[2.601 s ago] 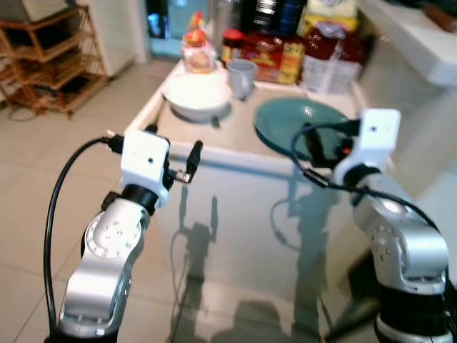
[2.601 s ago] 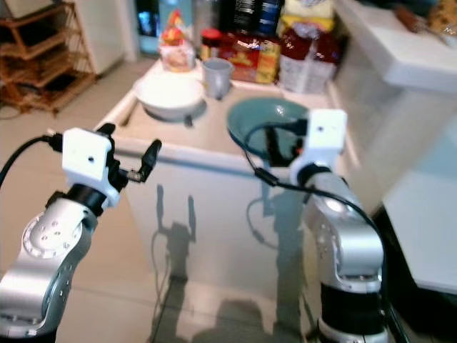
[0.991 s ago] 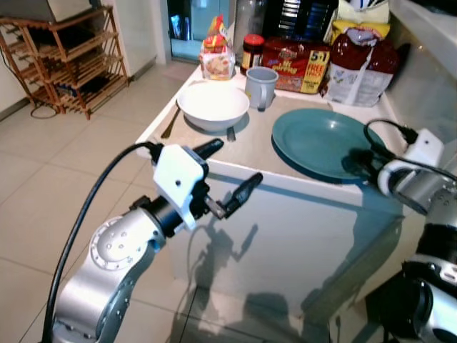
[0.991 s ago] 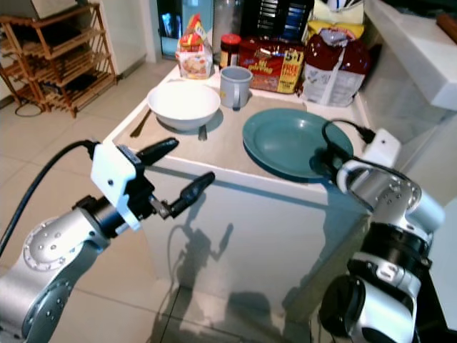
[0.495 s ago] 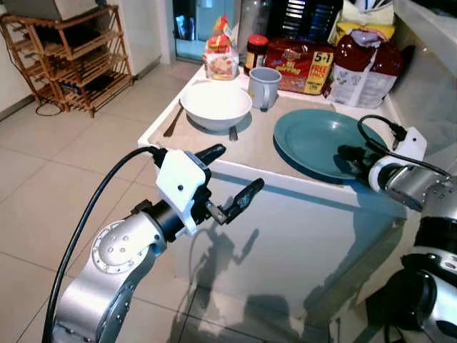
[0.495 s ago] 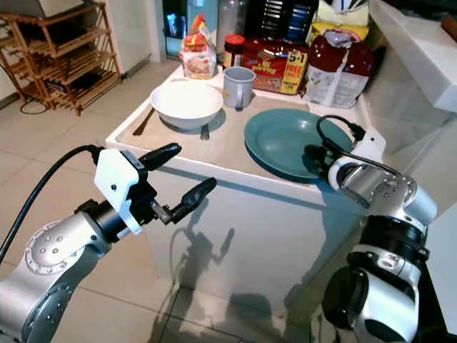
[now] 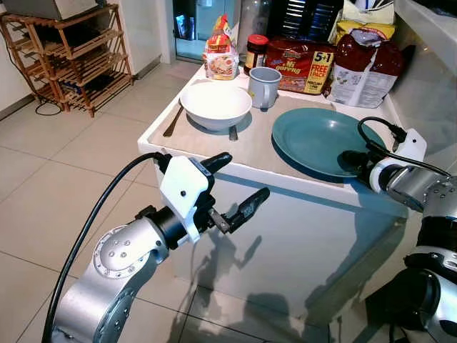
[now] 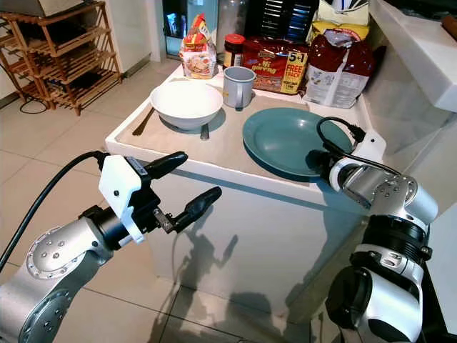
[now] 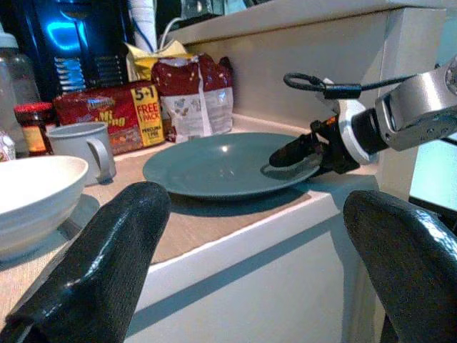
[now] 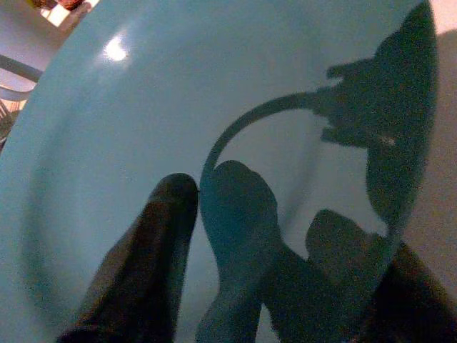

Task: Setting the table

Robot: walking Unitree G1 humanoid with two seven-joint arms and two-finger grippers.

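Note:
A teal plate (image 7: 318, 136) lies on the right half of the small white table (image 7: 214, 153). On the left half stands a white bowl (image 7: 214, 103), with a grey mug (image 7: 263, 86) behind it. My right gripper (image 7: 350, 158) is open at the plate's right rim; in the right wrist view one finger (image 10: 150, 250) hovers just over the plate (image 10: 143, 107) and the other (image 10: 410, 293) sits outside the rim. My left gripper (image 7: 241, 176) is open and holds nothing, in the air just before the table's front edge, pointing toward the plate (image 9: 214, 168).
A utensil (image 7: 173, 123) lies left of the bowl and another (image 7: 232, 132) in front of it. Food packets (image 7: 303, 64) and a jar (image 7: 255, 48) line the table's back. A wooden rack (image 7: 64, 57) stands far left, a white counter (image 8: 418, 50) at right.
My left gripper has edged right and slightly back along the table's front. The right gripper has come down to the plate's right rim.

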